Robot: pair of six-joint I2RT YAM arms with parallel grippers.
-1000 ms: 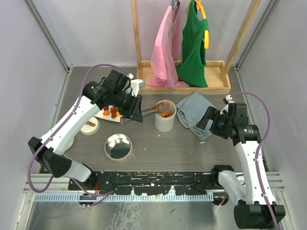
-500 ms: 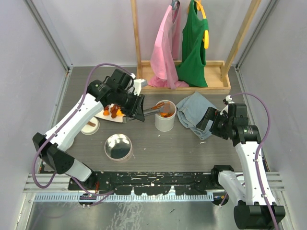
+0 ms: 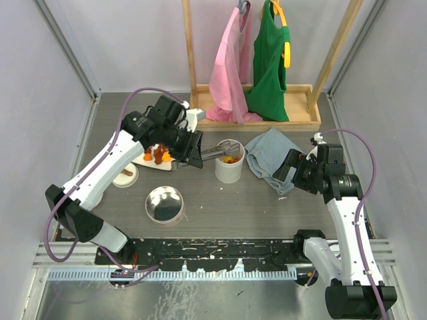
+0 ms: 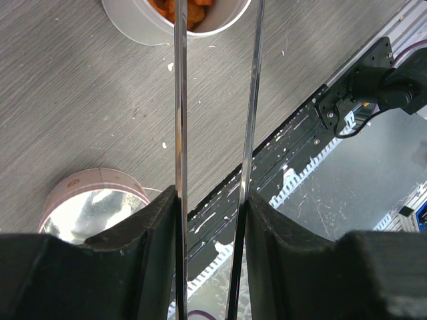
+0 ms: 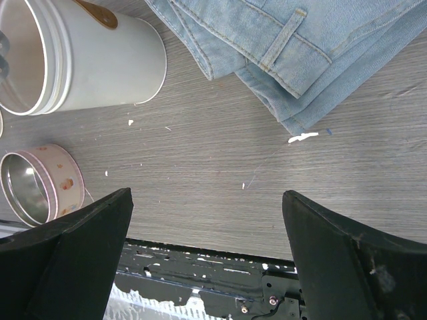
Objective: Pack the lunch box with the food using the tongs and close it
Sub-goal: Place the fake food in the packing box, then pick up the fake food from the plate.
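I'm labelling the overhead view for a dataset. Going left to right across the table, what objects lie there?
small white dish → round metal tin → white lunch box → folded denim cloth

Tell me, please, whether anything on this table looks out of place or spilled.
A crumpled pair of jeans lies beside the white tub, odd among lunch things. Small white flecks dot the table nearby; nothing is tipped over.

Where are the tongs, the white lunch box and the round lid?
tongs (image 4: 179, 100): left wrist view, left arm.
white lunch box (image 3: 227, 175): top view, side wall.
round lid (image 3: 164, 203): top view, shiny inside.
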